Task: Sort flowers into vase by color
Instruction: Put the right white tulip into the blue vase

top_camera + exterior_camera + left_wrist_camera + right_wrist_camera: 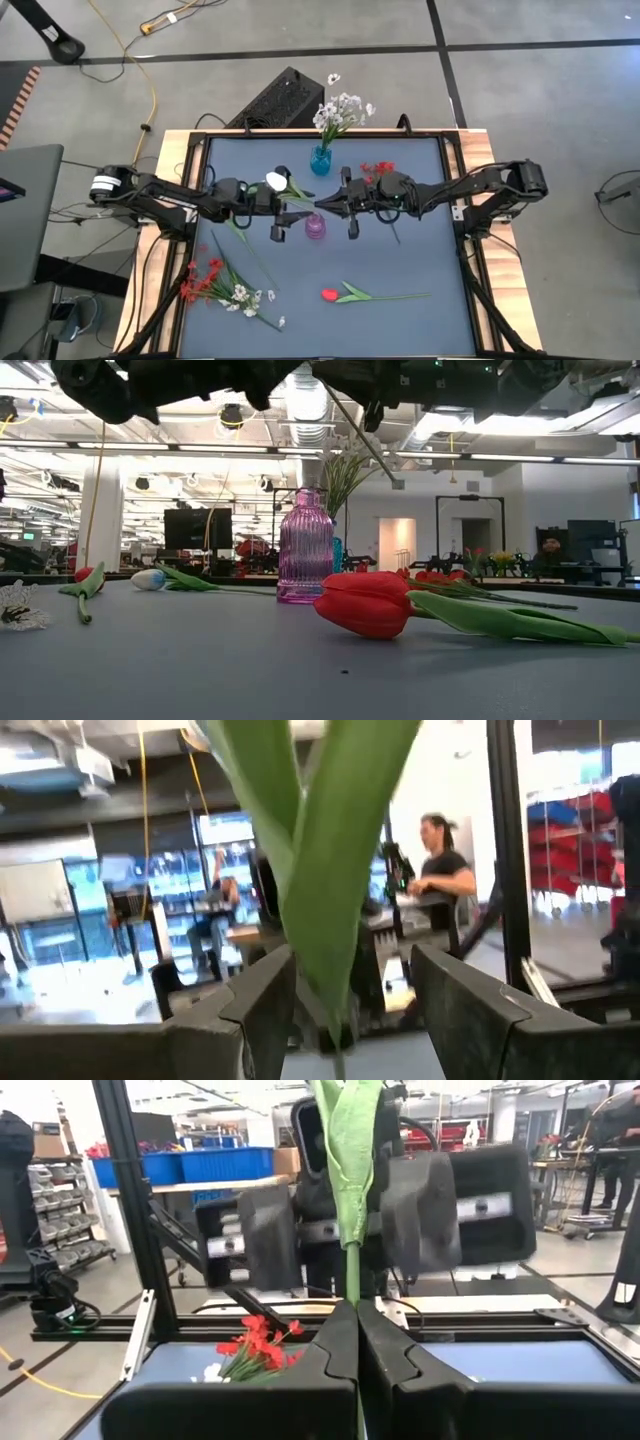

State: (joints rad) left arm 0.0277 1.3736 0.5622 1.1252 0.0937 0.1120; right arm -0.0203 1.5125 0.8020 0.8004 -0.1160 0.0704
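Closest to the right wrist lens, the right gripper (356,1312) has its two dark, wedge-shaped fingers pressed together on a thin green stem (351,1275). The stem runs up from the pinch into a soft, folded, cloth-like leaf (352,1140).

Facing it, the left gripper (350,970) stands part open. Its flat grey pads (268,1230) sit on either side of that leaf, apart from it. From the left wrist I see only broad, blurred green leaf blades between the spread fingers (255,1000), with a person (440,870) in the room beyond.

From above I see what the wrists do not. The two grippers meet nose to nose over the middle of the table (420,260), just behind a small purple vase (314,227). A white bloom (276,181) shows at the left gripper, but I cannot tell whether it tops the pinched stem.

At the back edge a blue vase (320,158) holds a spray of small white blossoms (342,108). A cluster of red blooms (378,170) lies beside the right arm. Red and white sprays (215,285) lie in a loose bundle at the front left. A red tulip (330,294) lies on its side at the front centre.

The level camera adds texture. The purple vase is ribbed, see-through glass with a narrow neck. The red tulip has a smooth, pointed bud and long flat leaves. A white tulip (148,579) lies on the table to the vase's left in this view. Overhead, the stem slants down from the arms, clear of the vase.
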